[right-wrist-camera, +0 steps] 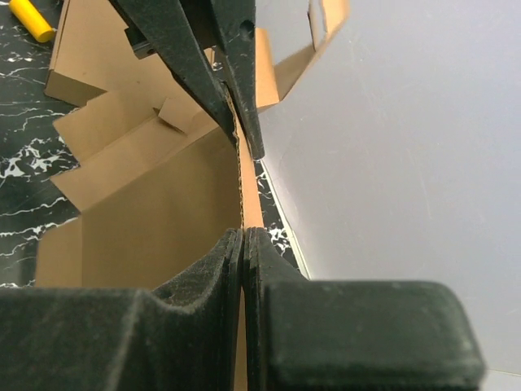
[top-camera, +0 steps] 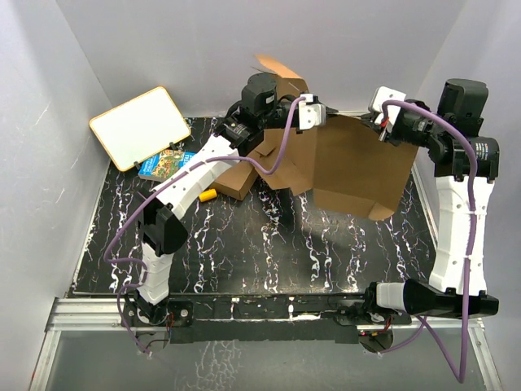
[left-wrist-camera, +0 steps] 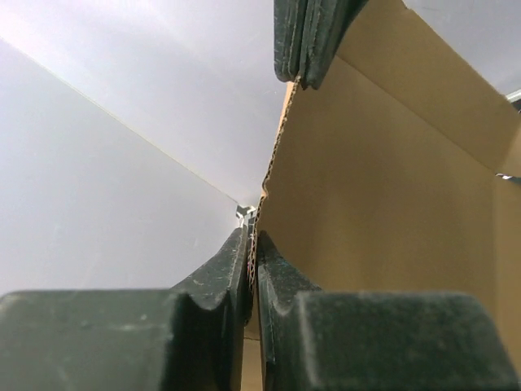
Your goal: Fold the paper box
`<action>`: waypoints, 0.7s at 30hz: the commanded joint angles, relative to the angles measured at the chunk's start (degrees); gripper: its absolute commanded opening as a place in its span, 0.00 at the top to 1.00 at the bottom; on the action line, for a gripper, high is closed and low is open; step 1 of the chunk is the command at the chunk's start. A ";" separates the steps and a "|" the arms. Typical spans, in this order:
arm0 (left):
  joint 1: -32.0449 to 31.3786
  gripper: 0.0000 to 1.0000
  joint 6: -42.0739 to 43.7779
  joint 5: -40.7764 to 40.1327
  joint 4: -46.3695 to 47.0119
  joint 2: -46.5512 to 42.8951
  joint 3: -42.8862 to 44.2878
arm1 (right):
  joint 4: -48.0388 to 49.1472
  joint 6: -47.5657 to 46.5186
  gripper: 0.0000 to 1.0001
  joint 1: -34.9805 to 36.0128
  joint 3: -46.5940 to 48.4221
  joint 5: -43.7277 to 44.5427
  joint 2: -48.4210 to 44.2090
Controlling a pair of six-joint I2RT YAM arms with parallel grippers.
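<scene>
The paper box (top-camera: 350,167) is an unfolded brown cardboard sheet with flaps and tabs, held upright above the back of the table. My left gripper (top-camera: 328,116) is shut on its top edge, and the corrugated edge runs between its jaws in the left wrist view (left-wrist-camera: 252,238). My right gripper (top-camera: 377,124) is shut on the same edge a little to the right, as the right wrist view (right-wrist-camera: 242,233) shows. Each wrist view shows the other gripper's fingers (left-wrist-camera: 305,41) (right-wrist-camera: 220,73) pinching the edge further along. The box's lower flaps (right-wrist-camera: 122,155) hang towards the table.
A second brown cardboard piece (top-camera: 238,182) lies under the left arm, with a small yellow object (top-camera: 207,195) beside it. A white board (top-camera: 140,126) and a colourful book (top-camera: 167,164) lie at the back left. White walls stand close behind and to the right.
</scene>
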 commanded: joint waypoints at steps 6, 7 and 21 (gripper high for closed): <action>-0.30 1.00 -4.19 -4.69 12.73 -4.08 0.00 | 2.52 9.15 0.60 0.26 7.84 -0.08 -1.59; -0.30 1.00 -4.56 -5.85 13.86 -4.18 -0.11 | 3.31 11.67 0.53 0.25 9.17 0.45 -1.52; 2.57 1.00 -22.40 -29.40 25.35 -5.44 5.48 | 15.74 39.68 0.04 -0.22 6.39 1.17 -3.70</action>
